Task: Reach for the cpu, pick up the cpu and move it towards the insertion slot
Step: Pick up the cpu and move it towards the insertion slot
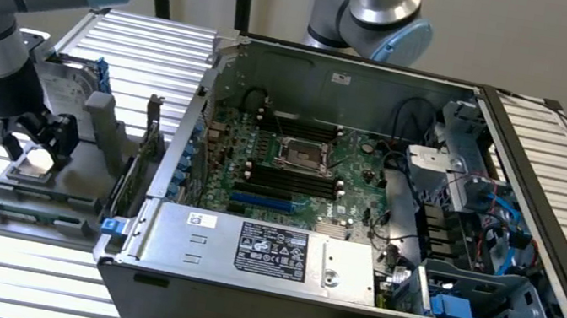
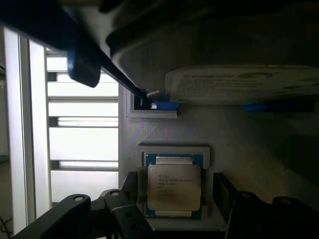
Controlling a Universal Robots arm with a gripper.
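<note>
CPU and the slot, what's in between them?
In the exterior view, a grey upright block, a dark plate and the case wall stand between the cpu and the slot.

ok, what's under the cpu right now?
The cpu lies flat in a square recess of a grey fixture. Its board edge shows around the metal lid. The recess floor beneath cannot be seen because the chip covers it.
</note>
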